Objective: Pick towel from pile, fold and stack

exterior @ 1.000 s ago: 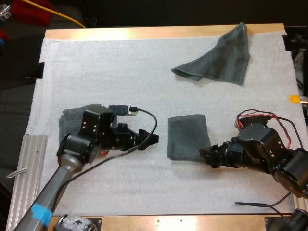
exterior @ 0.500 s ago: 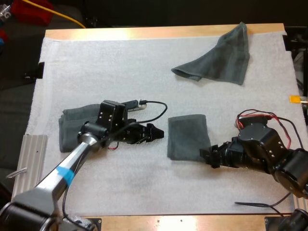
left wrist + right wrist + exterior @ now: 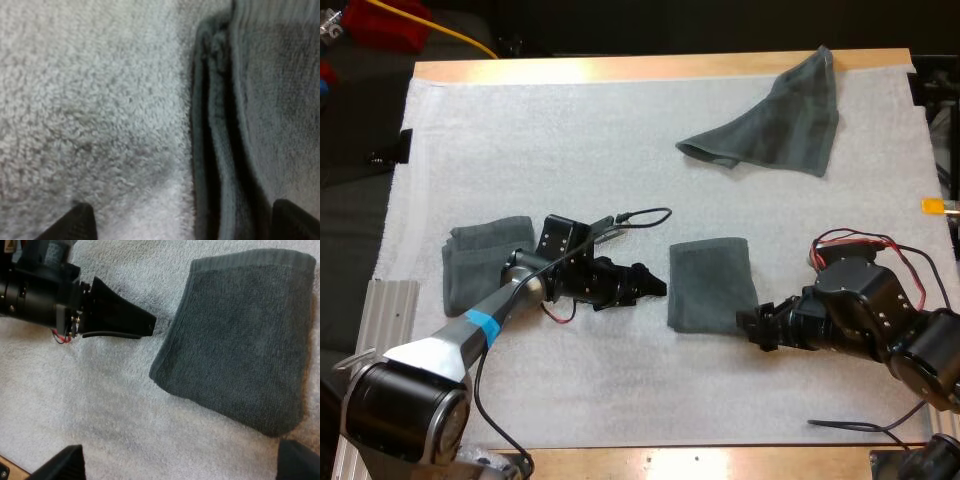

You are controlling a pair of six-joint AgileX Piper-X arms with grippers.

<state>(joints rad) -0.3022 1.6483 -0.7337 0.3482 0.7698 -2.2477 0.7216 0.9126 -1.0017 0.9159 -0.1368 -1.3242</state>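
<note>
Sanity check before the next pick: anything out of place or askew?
Only the crumpled towel: its far corner lies past the mat onto the wooden table edge. The folded towel mid-mat and the left towel lie flat.

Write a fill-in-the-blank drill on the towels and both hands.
The far towel on the mat is ___, not folded.
The left hand points at the ___ edge of the middle folded towel.
The right hand sits at that towel's near ___ corner.
Both hands are ___.
Missing words: crumpled; left; right; open.
</note>
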